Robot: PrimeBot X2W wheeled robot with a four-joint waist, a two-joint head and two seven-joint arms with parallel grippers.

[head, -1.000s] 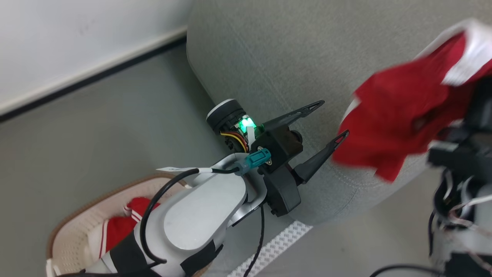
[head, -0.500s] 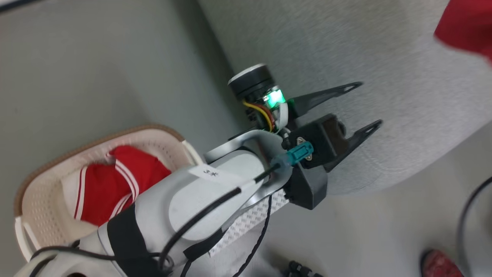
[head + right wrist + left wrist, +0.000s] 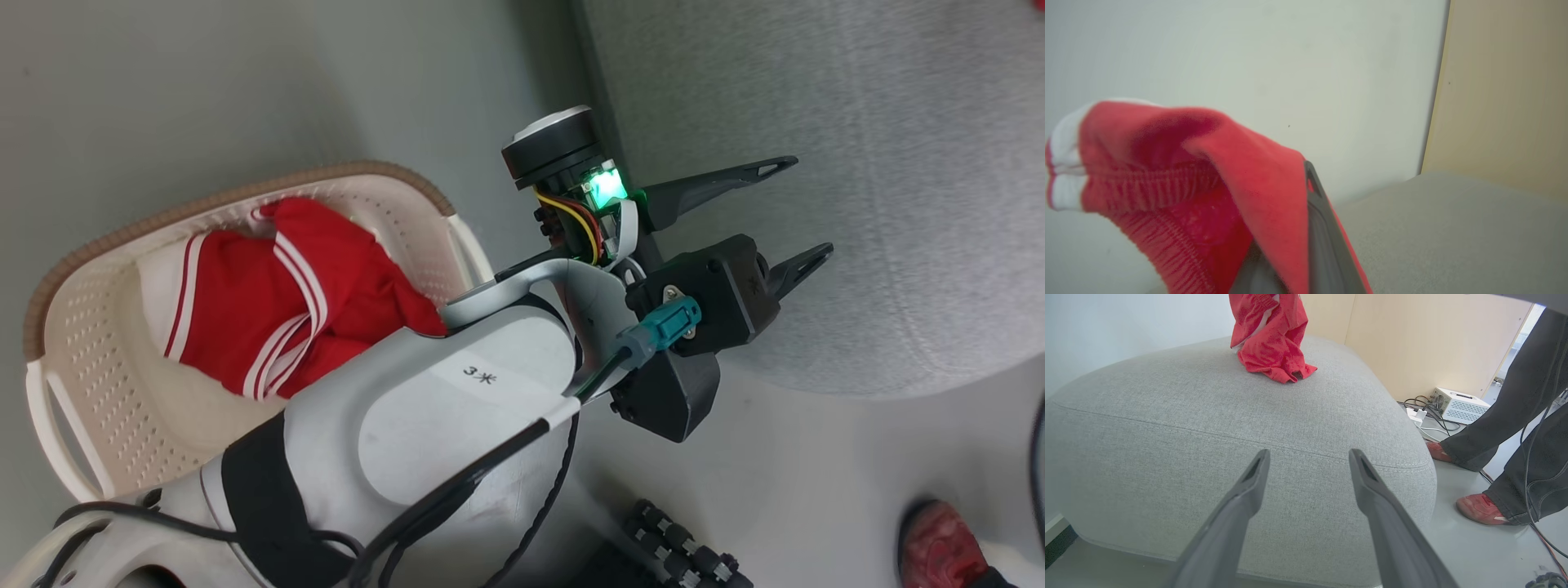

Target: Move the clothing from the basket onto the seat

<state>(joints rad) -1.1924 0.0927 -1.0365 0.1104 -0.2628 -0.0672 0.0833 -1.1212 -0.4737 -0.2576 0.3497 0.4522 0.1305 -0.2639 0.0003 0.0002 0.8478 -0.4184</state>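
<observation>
Starting nearest the head camera, the left arm's pale forearm (image 3: pixel 457 408) stretches up and to the right, ending in the left gripper (image 3: pixel 812 206), whose two dark fingers stand well apart with nothing between them. The fingers hang over the rounded edge of the grey sofa (image 3: pixel 857 122), apart from its fabric. Just to the left of the forearm, on the grey floor (image 3: pixel 204 82), sits the cream basket (image 3: pixel 82 351) with its brown rim, and inside it lies a bundle of red clothes (image 3: pixel 277 302) with white stripes, partly hidden behind the arm. A red shoe (image 3: pixel 939 539) shows at the lower right of that view. In the left wrist view the spread fingers point at the sofa's side, below its stitched seam. Farther back, on the sofa's top, a red garment (image 3: pixel 1274 343) comes down from the upper edge of the view and its lower folds touch the cushion. In the right wrist view the right gripper (image 3: pixel 1306 179) has its fingers together, clamped on red cloth with a ribbed waistband and a white band, which drapes over them above the sofa. To the right of the sofa a person (image 3: pixel 1515 408) in dark trousers stands on the floor, and beyond lie a white box (image 3: pixel 1457 404), some cables (image 3: pixel 1423 412) and a pale wood panel (image 3: pixel 1433 335).
</observation>
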